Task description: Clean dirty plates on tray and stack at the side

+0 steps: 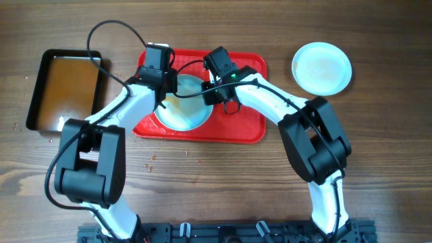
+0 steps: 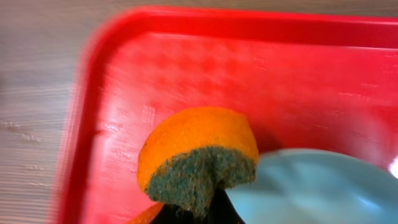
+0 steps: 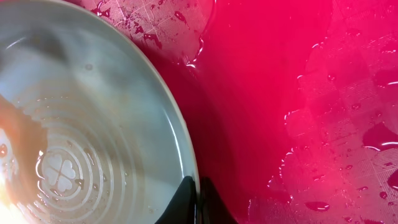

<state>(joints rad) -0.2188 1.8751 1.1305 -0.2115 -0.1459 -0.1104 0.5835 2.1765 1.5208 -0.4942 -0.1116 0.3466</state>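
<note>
Brown wood-grain table [image 1: 223,175], soft even light

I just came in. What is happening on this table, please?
The left gripper holds an orange sponge at the edge of a plate on the wet red tray. The right gripper pinches that plate's rim, apparently to steady it. A second plate lies on the table right of the tray, and a pan of brown water stands left.

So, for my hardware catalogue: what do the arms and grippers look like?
The left arm and right arm have white links, black joint housings and thin black cables. The left gripper and right gripper are black; a green light glows on the right wrist.
</note>
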